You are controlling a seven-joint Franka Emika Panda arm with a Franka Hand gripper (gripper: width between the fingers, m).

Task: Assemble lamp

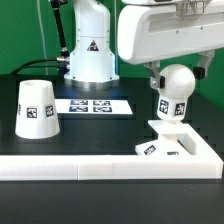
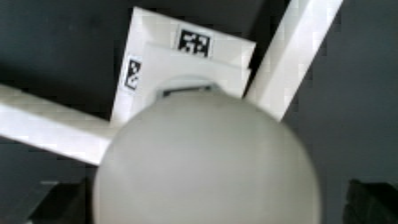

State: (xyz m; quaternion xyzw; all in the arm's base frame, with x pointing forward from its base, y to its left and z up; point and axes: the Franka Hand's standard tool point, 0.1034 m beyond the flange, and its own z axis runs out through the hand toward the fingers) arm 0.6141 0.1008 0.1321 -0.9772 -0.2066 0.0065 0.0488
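nearest, a white rail (image 1: 60, 167) with the flat square base (image 1: 190, 147) against it. the bulb (image 1: 172, 98) stands upright on the base, and the gripper (image 1: 177, 72) is spread wide either side of its round head. the shade (image 1: 37, 108) stands well apart toward the exterior view's left, with the marker board (image 1: 93, 105) beyond.

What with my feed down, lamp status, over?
Open fingers straddle bulb. Bulb upright on base; shade stands apart, exterior view's left. Nothing in the way.
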